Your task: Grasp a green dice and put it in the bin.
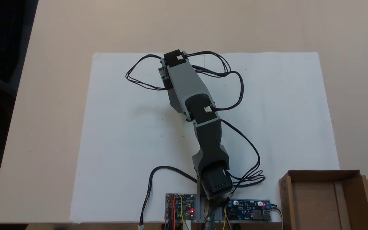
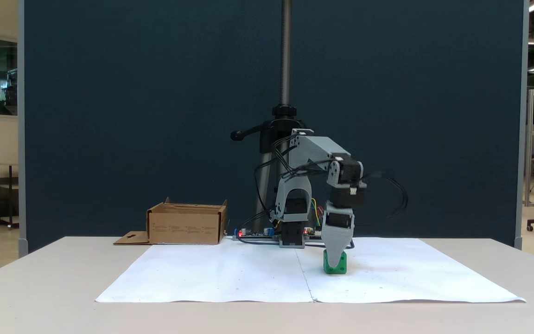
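Gripper (image 2: 336,265) points straight down onto the green dice (image 2: 341,267), which rests on the white paper sheet (image 2: 230,273) near its centre fold. One jaw overlaps the dice's face; whether it is gripping, I cannot tell. Bin (image 2: 186,224) well apart, beyond the sheet's far corner.

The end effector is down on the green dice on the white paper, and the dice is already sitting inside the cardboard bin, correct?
Not quite. The end effector is down on the green dice, but the dice sits on the white paper, not inside the cardboard bin. The fixed view from the front shows the bin standing well off to the left of the dice.
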You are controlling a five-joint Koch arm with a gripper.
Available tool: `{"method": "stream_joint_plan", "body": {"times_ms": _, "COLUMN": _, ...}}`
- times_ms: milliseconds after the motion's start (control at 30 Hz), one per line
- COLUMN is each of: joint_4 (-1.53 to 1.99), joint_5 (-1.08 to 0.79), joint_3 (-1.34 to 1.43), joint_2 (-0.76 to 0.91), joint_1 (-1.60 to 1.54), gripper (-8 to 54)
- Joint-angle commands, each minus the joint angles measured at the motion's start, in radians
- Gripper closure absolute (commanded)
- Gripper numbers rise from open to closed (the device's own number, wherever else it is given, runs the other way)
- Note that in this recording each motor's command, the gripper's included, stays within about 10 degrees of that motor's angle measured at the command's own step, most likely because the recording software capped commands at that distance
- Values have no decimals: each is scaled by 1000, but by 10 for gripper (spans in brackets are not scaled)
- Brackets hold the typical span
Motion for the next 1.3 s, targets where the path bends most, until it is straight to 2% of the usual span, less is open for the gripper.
{"method": "stream_joint_plan", "body": {"times_ms": 0, "joint_4": -20, "joint_5": -3, "joint_3": -31, "joint_2": 28, "joint_1": -23, "gripper": 11}}
{"method": "stream_joint_plan", "body": {"times_ms": 500, "joint_4": -18, "joint_5": -138, "joint_3": -25, "joint_2": 2, "joint_1": -23, "gripper": 4}}
{"method": "stream_joint_plan", "body": {"times_ms": 1267, "joint_4": -29, "joint_5": -153, "joint_3": -26, "joint_2": -14, "joint_1": -9, "gripper": 16}}
